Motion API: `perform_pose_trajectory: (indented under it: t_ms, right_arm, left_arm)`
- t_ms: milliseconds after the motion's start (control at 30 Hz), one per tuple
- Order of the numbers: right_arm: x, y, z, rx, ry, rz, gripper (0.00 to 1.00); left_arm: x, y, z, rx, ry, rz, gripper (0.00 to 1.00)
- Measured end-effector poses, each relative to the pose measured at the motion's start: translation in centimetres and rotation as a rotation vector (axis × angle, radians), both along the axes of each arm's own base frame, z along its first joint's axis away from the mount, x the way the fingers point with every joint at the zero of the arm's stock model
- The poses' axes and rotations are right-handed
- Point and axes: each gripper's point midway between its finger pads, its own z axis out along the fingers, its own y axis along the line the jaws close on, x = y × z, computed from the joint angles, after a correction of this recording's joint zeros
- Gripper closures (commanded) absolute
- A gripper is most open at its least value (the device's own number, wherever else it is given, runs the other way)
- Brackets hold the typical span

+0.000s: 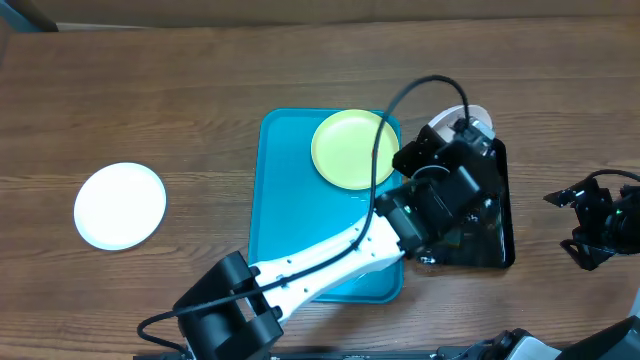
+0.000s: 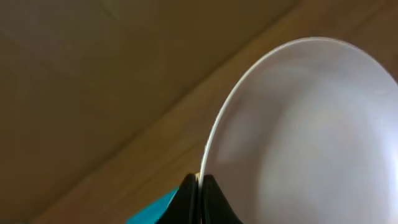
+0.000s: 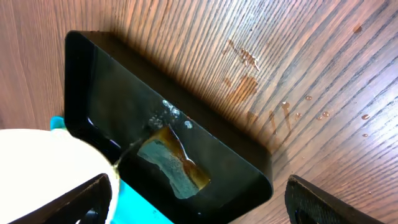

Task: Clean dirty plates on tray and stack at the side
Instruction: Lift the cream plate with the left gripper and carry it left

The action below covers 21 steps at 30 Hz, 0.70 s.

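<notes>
My left gripper (image 1: 452, 138) is shut on the rim of a white plate (image 1: 470, 118) and holds it tilted on edge over the black tray. In the left wrist view the jaws (image 2: 199, 182) pinch the plate's edge (image 2: 311, 137). A pale yellow-green plate (image 1: 352, 148) lies on the turquoise tray (image 1: 290, 200) at its far right corner. Another white plate (image 1: 120, 205) lies flat on the table at the left. My right gripper (image 1: 566, 226) is open and empty at the far right; its wrist view shows the held plate (image 3: 43, 174) at the lower left.
A smaller black tray (image 1: 500, 235) stands right of the turquoise tray; it holds a wet sponge (image 3: 177, 165) and some water. Water drops and a brownish smear (image 3: 249, 81) lie on the wooden table beyond it. The left arm lies across the turquoise tray.
</notes>
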Motion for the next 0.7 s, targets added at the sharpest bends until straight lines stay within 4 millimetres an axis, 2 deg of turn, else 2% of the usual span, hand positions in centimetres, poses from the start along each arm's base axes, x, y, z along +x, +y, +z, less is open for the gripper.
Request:
perform_pose_trajectory:
  t_ms: [133, 300, 433, 700]
  right_arm:
    - [0.0, 0.0, 0.0, -0.002, -0.002, 0.003, 0.10]
    - [0.1, -0.1, 0.0, -0.004, -0.005, 0.003, 0.10]
    - [0.1, -0.1, 0.0, -0.007, -0.008, 0.004, 0.10]
    - [0.2, -0.1, 0.0, -0.007, -0.008, 0.004, 0.09]
  left_arm:
    - [-1.0, -0.8, 2.4, 0.084, -0.110, 0.006, 0.96]
    - [-2.8, -1.8, 3.8, 0.198, -0.172, -0.015, 0.96]
    - [-2.7, -1.3, 4.2, 0.272, -0.191, 0.000, 0.96]
    - [-2.7, -1.0, 4.3, 0.304, -0.196, 0.008, 0.96]
